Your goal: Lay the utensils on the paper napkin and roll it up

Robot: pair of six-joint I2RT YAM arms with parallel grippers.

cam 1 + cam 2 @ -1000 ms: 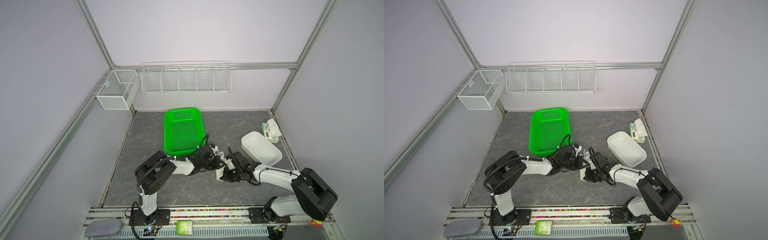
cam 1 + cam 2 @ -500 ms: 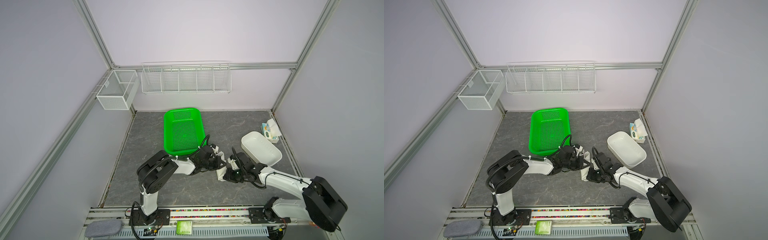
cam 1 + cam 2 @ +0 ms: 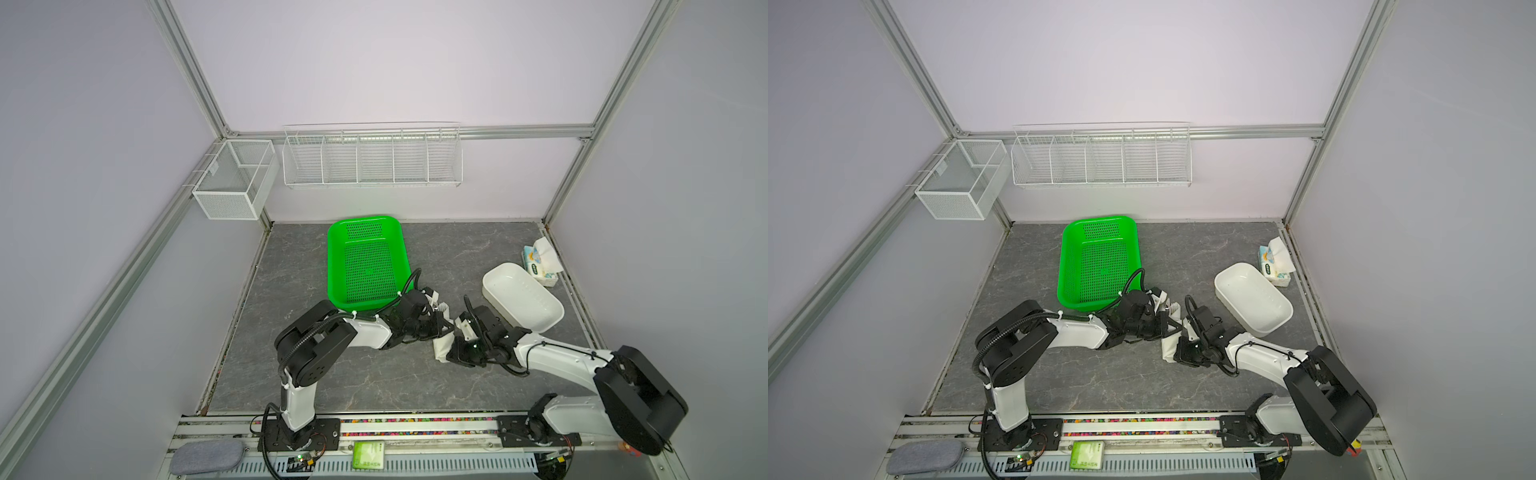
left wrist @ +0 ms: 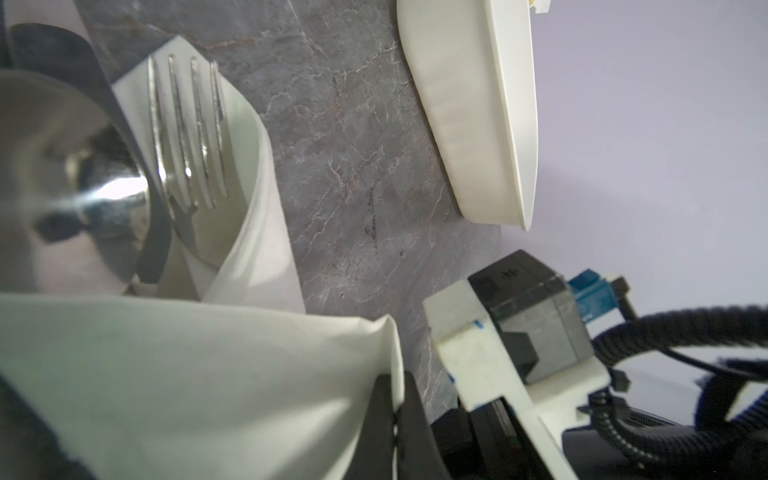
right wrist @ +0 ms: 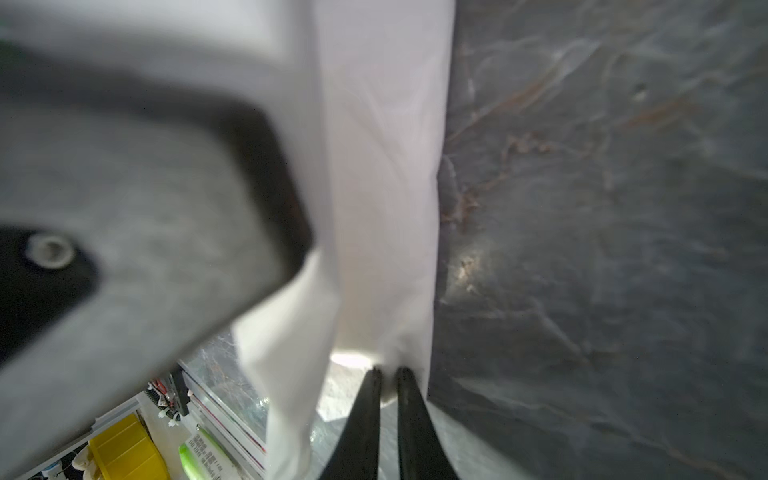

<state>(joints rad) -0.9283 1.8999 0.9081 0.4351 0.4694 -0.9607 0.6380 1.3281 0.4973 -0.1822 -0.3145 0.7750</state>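
Note:
The white paper napkin [image 3: 439, 348] [image 3: 1167, 347] lies partly rolled between my two grippers, just in front of the green basket. Fork tines [image 3: 443, 307] [image 3: 1173, 308] stick out of its far end. In the left wrist view the fork [image 4: 187, 133] and a spoon bowl [image 4: 83, 199] sit inside the napkin's [image 4: 187, 374] wrap. My left gripper [image 4: 397, 390] [image 3: 445, 327] is shut on a napkin edge. My right gripper [image 5: 388, 372] [image 3: 451, 354] is shut on the near end of the napkin [image 5: 382, 166].
A green basket [image 3: 365, 257] stands behind the left gripper. A white tray [image 3: 523, 299] [image 4: 469, 124] sits to the right, close behind the right wrist. A tissue pack [image 3: 540, 262] lies at the right edge. Wire racks [image 3: 372, 156] hang on the back wall.
The right arm's elbow has swung outward to the right. Both grippers stay pinched on the napkin at nearly the same spot.

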